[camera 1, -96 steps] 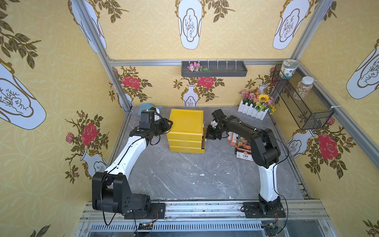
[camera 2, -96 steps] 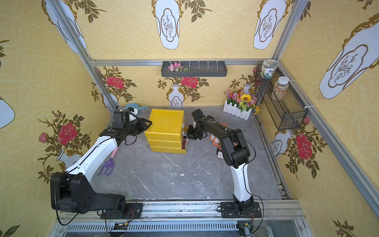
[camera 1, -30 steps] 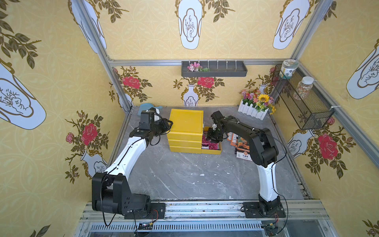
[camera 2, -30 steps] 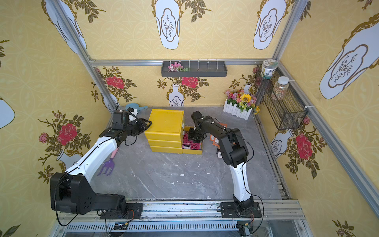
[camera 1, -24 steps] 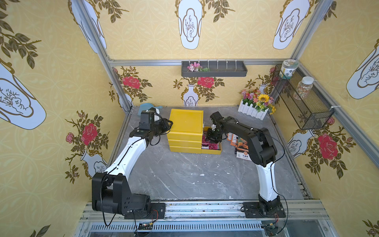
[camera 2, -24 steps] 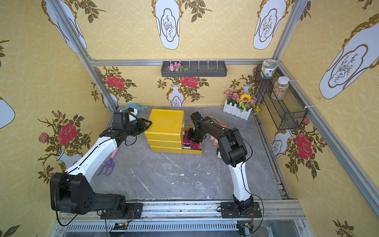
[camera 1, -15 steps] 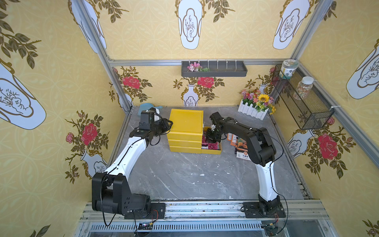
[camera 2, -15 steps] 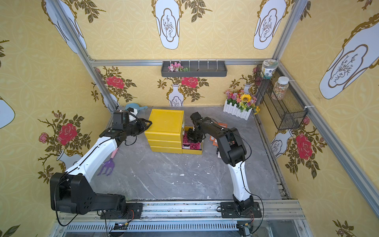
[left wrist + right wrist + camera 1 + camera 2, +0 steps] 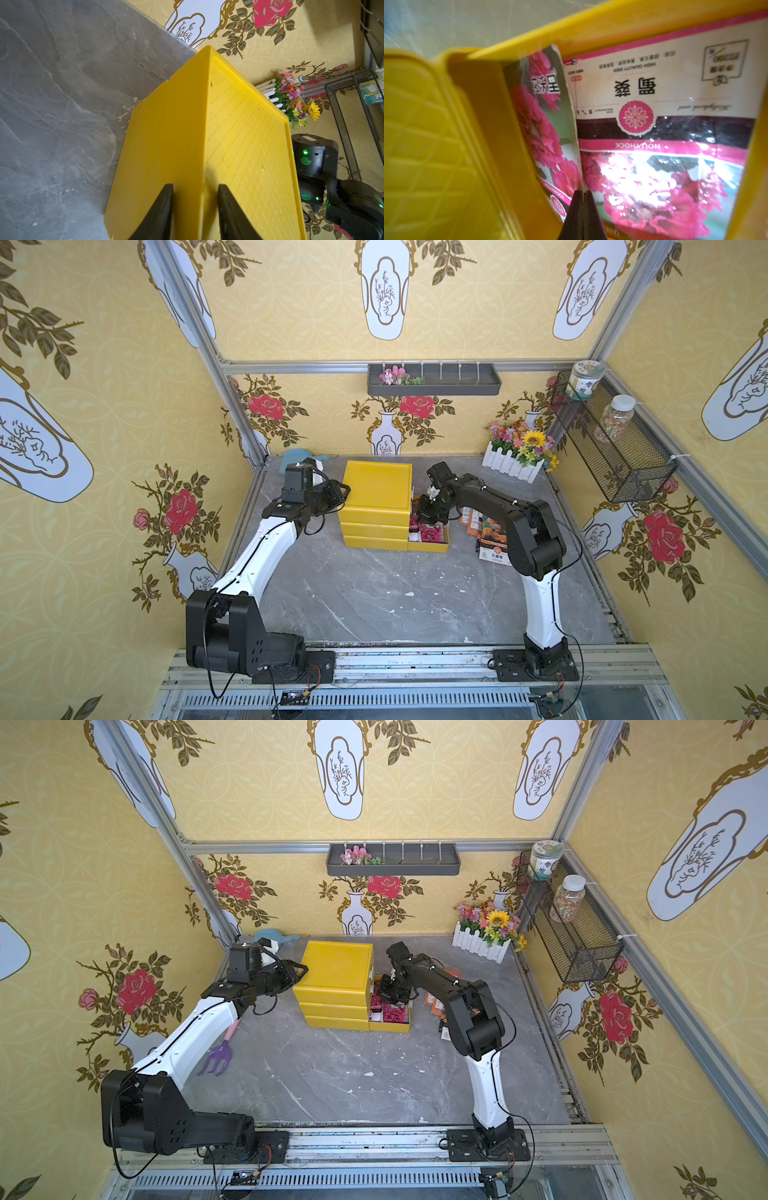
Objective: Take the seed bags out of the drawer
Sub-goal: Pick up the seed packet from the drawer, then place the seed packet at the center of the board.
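- Spanning the cell floor in both top views: grey marbled bench (image 9: 374, 605).
- At its far middle: yellow cabinet (image 9: 376, 485), three drawers high.
- Lowest level: drawer (image 9: 432, 547) stands open, sticking out to the right.
- On the bench right of the drawer, apart from it: orange seed bags (image 9: 489, 531), lying flat.
- Inside the drawer: pink seed bags (image 9: 654, 145), one flat, one tilted up on the cabinet side.
- The left fingers (image 9: 164, 207): narrow gap, astride the cabinet's top left edge.
- The right fingers (image 9: 575, 212): pressed together inside the drawer, pinching a pink bag's thin edge; which bag, cannot tell.
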